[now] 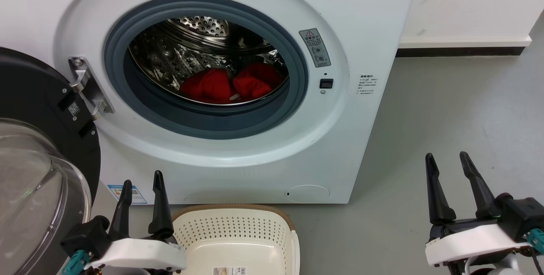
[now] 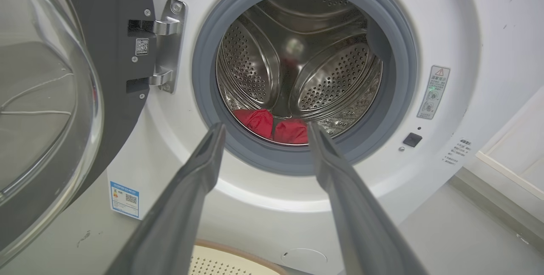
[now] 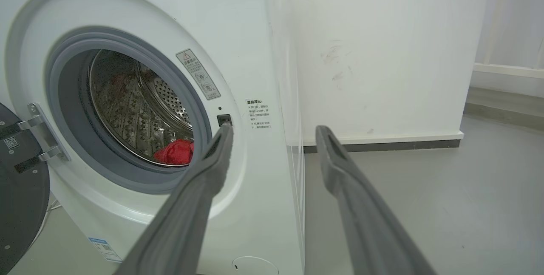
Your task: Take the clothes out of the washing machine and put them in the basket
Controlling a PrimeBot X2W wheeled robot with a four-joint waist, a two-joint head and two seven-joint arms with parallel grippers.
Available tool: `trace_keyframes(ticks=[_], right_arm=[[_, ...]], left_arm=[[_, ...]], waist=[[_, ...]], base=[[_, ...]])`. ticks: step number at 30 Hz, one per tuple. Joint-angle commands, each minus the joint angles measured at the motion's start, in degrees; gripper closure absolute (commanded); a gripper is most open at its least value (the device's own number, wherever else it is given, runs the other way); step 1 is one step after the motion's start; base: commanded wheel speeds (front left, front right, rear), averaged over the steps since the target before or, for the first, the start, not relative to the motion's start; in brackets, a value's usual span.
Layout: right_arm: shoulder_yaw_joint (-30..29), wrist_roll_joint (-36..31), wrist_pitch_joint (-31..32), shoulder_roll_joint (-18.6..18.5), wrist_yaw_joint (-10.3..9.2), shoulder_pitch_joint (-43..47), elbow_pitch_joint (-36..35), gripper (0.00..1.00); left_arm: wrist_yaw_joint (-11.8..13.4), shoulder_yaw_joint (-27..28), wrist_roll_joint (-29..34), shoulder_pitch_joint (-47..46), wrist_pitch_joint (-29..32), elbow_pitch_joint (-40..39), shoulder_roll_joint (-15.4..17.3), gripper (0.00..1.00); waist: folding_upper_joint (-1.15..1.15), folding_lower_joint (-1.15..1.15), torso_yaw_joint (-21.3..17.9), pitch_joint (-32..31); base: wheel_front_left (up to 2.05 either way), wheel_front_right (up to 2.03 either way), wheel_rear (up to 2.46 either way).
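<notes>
Nothing is out yet: the red clothes [image 1: 231, 84], seemingly two bundles, lie low in the washing machine [image 1: 361, 32], the basket [image 1: 238, 228] on the near floor looks bare, and the left end effector [image 1: 142, 179] and right end effector [image 1: 446, 156] hang spread, holding nothing.

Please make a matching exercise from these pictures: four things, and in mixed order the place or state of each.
Things
1. red clothes
2. basket
3. washing machine door
4. right gripper

Place or state
a. open, holding nothing
b. swung open to the left
c. inside the steel drum
d. on the floor

Pairs: 1-c, 2-d, 3-b, 4-a
</notes>
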Motion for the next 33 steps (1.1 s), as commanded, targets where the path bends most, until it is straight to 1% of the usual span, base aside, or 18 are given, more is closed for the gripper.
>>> trace_keyframes(ticks=[1, 5, 8, 13, 16, 20, 27, 33], right_arm=[[0.03, -1.75, -0.52, -0.26, -0.03, -0.24, -0.27, 0.0], [-0.22, -3.83, -1.06, -0.26, -0.03, -0.05, -0.21, 0.0], [0.64, -4.04, -1.4, -0.24, -0.03, 0.42, 0.68, 0.0], [-0.24, -6.9, -2.06, -0.26, -0.03, 0.42, 1.2, 0.0], [-0.77, -8.92, -2.45, -0.26, -0.03, 0.26, 0.97, 0.0], [-0.54, -10.68, -2.92, -0.26, -0.03, 0.51, 1.14, 0.0], [0.08, -14.44, -3.75, -0.26, -0.04, 1.03, 0.91, 0.0], [0.66, -18.0, -4.34, -0.27, -0.04, 1.24, 0.47, 0.0]], left_arm=[[0.27, -0.32, 1.73, 0.02, -0.65, -0.49, 0.12, 0.0], [-0.41, -0.7, 3.72, 0.23, -1.18, -0.38, 0.12, 0.0], [-0.85, -1.22, 5.93, 0.49, -1.59, 0.31, 0.11, 0.0], [-0.34, -2.43, 9.96, 0.42, -2.19, 0.9, 0.12, 0.0], [-1.09, -3.1, 11.22, 0.47, -2.55, -0.17, 0.12, 0.0], [-1.41, -3.56, 13.15, 1.08, -3.06, -0.33, 0.13, 0.0], [-0.86, -5.02, 18.72, 1.44, -3.76, -0.02, 0.46, 0.0], [0.39, -6.82, 21.99, 1.58, -4.45, -0.15, 1.19, 0.0]], waist=[[0.0, 0.0, -0.03, 0.05], [0.0, 0.0, -0.08, 0.15], [0.0, 0.0, -0.13, 0.14], [0.0, 0.0, -0.18, 0.11], [0.0, 0.0, -0.23, 0.1], [0.0, 0.0, -0.25, 0.01], [0.0, 0.0, -0.35, -0.14], [0.0, 0.0, -0.47, -0.12]], base=[[0.0, 0.0, 0.0], [0.0, 0.0, 0.0], [0.0, 0.0, 0.0], [0.0, 0.0, 0.0], [0.0, 0.0, 0.0], [0.0, 0.0, 0.0], [0.0, 0.0, 0.0], [0.0, 0.0, 0.0]])
